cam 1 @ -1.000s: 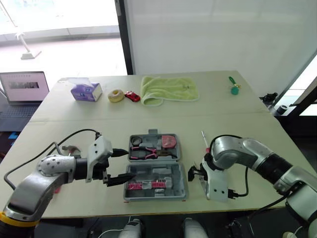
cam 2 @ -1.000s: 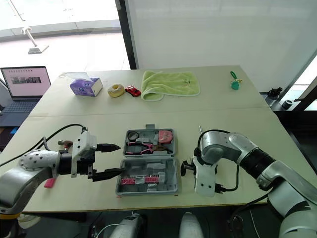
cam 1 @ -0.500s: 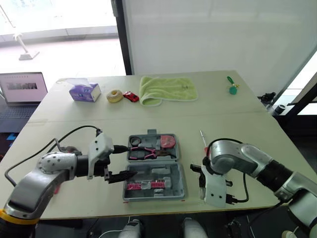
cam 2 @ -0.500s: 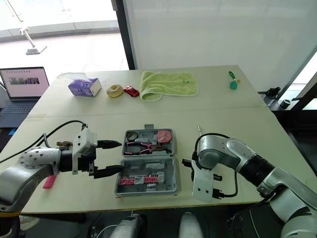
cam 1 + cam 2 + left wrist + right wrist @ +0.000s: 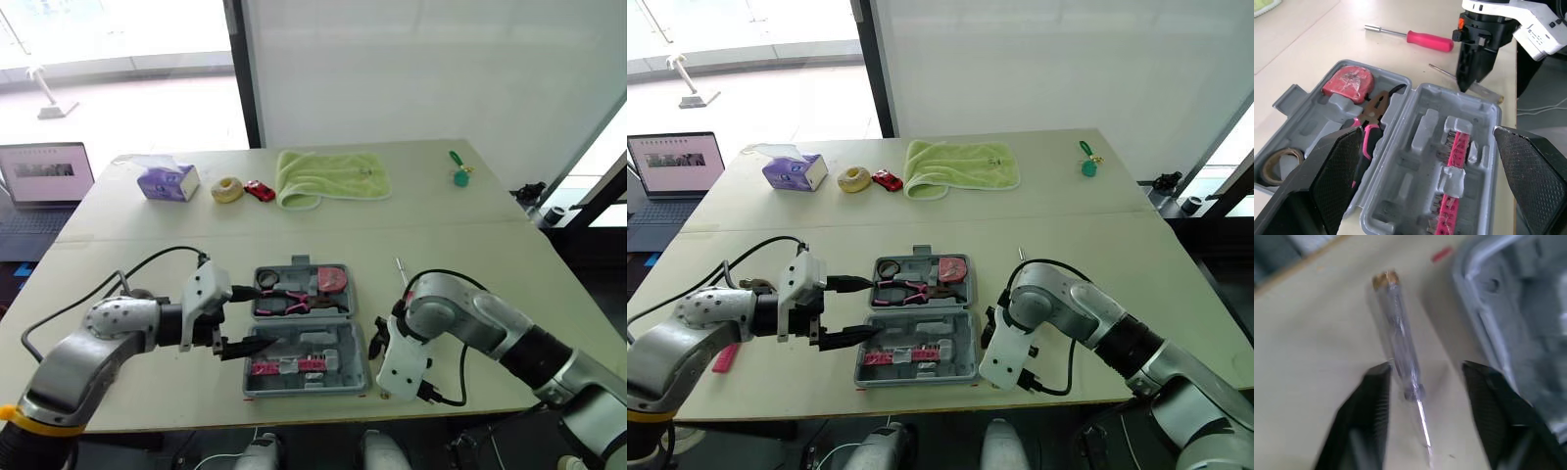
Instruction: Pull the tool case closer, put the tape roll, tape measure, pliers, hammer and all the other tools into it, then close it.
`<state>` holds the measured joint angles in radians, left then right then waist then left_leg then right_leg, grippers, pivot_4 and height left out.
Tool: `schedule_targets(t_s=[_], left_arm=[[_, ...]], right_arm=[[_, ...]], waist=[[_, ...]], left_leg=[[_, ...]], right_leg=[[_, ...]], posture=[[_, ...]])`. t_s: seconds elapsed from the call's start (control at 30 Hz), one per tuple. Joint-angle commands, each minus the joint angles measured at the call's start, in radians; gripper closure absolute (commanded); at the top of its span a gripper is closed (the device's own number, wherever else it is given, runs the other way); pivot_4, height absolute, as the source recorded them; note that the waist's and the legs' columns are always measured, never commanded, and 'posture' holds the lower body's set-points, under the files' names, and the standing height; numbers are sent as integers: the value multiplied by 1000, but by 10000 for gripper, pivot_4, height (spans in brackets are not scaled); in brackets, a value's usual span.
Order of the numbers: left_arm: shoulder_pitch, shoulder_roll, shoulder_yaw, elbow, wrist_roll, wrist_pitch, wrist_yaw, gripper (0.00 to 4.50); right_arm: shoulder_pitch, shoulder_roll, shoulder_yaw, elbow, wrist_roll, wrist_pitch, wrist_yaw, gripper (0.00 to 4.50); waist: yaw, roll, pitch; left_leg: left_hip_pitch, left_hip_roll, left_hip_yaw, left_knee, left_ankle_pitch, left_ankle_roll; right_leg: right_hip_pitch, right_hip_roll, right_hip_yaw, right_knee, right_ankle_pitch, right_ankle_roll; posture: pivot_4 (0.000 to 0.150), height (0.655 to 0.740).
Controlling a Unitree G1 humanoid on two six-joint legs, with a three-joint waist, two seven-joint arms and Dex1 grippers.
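The grey tool case [image 5: 338,345] lies open at the table's front centre. Its far half holds a black tape roll [image 5: 266,280], pliers [image 5: 290,300] and a red tape measure [image 5: 333,279]; the near half holds pink bit strips [image 5: 1454,152]. My left gripper [image 5: 251,318] is open, its fingertips over the case's left edge. My right gripper [image 5: 1425,368] is open just right of the case, straddling a clear-handled screwdriver [image 5: 1397,340] on the table. A red-handled screwdriver [image 5: 1427,40] lies behind it. A hammer head [image 5: 749,285] peeks out behind my left arm.
Along the far side lie a purple tissue box [image 5: 168,181], a yellow tape roll [image 5: 228,189], a red toy car [image 5: 261,190], a green towel [image 5: 333,176] and a small green object [image 5: 458,174]. A laptop [image 5: 44,174] sits off the table's left. A pink object [image 5: 725,359] lies by my left arm.
My right gripper has moved slightly left to the case's right edge, over the clear screwdriver. My left gripper has crept right, closer to the case.
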<state>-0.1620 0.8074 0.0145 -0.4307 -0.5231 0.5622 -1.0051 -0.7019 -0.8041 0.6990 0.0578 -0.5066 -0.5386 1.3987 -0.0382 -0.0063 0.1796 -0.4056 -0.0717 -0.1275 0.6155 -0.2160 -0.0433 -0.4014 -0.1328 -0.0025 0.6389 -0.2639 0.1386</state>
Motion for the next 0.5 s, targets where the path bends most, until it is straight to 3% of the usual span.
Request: schedule_targets(t_s=[0.03,0.5], left_arm=[[-11,10,4,-4,-3,-6,-11,0],[-19,6,2,0,6,-4,-18,0]], right_arm=[[-15,-10,-21,41,-1,-5,6,11472],[-108,32,-5,216,7,-138,0,11472]], waist=[[2,0,0],[-3,0,0]], left_leg=[[0,0,0,0,0,0],[0,0,0,0,0,0]], right_leg=[[0,0,0,0,0,0],[-1,0,0,1,0,0]], posture=[[1500,7400],[1500,7400]])
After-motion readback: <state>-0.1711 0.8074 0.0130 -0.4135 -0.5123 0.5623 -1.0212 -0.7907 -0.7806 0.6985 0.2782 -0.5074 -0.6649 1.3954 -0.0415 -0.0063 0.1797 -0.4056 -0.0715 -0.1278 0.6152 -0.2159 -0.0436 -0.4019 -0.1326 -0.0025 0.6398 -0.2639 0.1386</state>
